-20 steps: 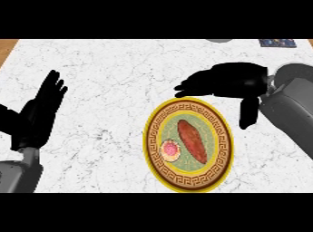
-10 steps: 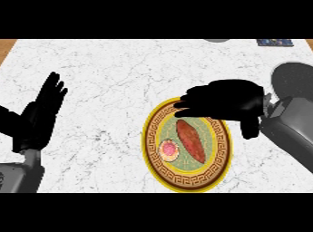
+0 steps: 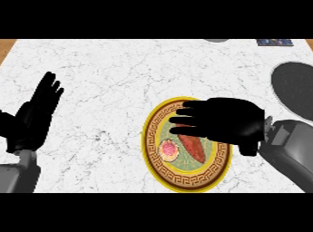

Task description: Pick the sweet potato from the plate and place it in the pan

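under the right hand [image 3: 226, 123], fingers spread, clasping nothing, the sweet potato [image 3: 193, 147] lies on the plate [image 3: 185, 183], its upper end hidden. best to shift further left, then sink down and close across its width. pan [image 3: 303, 88] beyond the wrist, edge-cropped. left hand [image 3: 31, 113] rests, fingers straight.

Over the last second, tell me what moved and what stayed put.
The right hand moved from beyond the plate's far right edge, toward the robot and leftward, and now hangs over the plate, covering the far end of the sweet potato. No grasp is visible yet. The plate, sweet potato, pan and the open left hand stayed put.
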Robot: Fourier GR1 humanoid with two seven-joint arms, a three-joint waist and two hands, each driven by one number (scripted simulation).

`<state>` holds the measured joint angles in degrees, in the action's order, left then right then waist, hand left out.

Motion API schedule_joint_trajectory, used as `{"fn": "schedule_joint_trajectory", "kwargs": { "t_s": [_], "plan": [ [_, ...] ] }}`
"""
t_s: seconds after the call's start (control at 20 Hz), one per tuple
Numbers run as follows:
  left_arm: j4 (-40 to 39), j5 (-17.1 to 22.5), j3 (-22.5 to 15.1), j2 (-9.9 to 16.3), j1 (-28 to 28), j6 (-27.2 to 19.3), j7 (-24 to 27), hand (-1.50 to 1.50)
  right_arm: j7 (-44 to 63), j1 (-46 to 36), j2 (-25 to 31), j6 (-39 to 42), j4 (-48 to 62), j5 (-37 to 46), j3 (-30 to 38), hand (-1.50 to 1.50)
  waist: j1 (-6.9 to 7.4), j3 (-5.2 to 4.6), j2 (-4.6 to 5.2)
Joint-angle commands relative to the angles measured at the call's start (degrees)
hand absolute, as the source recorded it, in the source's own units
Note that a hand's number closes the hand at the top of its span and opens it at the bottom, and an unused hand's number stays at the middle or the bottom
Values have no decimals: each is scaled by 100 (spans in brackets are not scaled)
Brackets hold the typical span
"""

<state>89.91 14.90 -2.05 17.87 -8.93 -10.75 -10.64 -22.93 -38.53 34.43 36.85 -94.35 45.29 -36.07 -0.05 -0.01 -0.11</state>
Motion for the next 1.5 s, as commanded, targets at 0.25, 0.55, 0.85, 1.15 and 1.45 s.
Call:
{"fn": "schedule_joint_trajectory", "kwargs": {
  "t_s": [0.25,0.55,0.85,1.15,1.45],
  "plan": [
    [83,-275,16,-243,-62,-42,-266,0,297,248,-669,284,162,1014,-10,-150,25,1,10],
    [306,-220,250,-93,-108,233,-535,0,31,436,-1011,35,687,1480,107,-150,31,1,10],
    [295,-434,174,-393,-1,151,-363,0,-337,264,-1225,-122,1307,2004,42,-150,35,1,12],
    [-113,-505,347,-488,-474,197,-391,0,-379,365,-1620,-128,1505,2344,248,-150,8,1,14],
    [146,-445,481,-473,132,542,-134,0,-458,309,-2291,-272,2201,2653,361,-150,44,0,14]
  ]
}}
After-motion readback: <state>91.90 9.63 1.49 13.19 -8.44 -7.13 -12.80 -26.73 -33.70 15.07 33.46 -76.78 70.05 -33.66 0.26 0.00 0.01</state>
